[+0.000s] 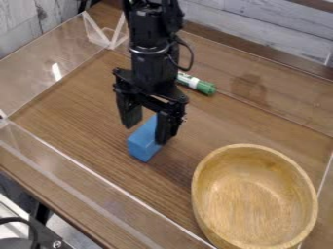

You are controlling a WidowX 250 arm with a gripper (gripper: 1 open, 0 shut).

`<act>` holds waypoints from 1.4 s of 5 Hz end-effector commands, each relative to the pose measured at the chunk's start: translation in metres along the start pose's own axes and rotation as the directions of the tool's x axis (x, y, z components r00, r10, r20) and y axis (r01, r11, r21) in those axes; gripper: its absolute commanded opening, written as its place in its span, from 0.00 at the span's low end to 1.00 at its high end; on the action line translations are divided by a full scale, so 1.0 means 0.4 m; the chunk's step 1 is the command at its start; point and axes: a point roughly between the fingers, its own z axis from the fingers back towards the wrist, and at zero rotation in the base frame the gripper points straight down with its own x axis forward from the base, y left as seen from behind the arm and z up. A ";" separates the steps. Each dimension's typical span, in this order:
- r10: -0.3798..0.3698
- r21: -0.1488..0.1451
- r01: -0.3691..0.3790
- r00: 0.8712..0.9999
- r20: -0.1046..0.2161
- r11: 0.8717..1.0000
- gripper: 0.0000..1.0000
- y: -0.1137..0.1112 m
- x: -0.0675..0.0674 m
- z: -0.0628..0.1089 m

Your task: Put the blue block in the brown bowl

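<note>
Above a wooden tabletop [78,112], a black robot hand [150,121] with its fingers spread wide hangs over the blue block [144,141], left of the brown bowl [254,197], and should straddle the block's narrow sides evenly before closing.

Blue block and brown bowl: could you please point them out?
Blue block [146,144]: camera view, top face.
Brown bowl [256,197]: camera view, inside bottom.
</note>
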 end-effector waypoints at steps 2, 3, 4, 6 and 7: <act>-0.015 -0.014 0.016 0.999 0.049 1.000 1.00 0.018 0.011 0.000; -0.015 -0.019 0.016 0.998 0.060 1.000 1.00 0.024 0.013 -0.006; -0.013 -0.023 0.014 0.997 0.072 1.000 1.00 0.028 0.014 -0.010; -0.005 -0.028 0.008 0.996 0.092 1.000 1.00 0.032 0.019 -0.018; -0.007 -0.031 0.010 0.995 0.096 0.999 1.00 0.035 0.020 -0.033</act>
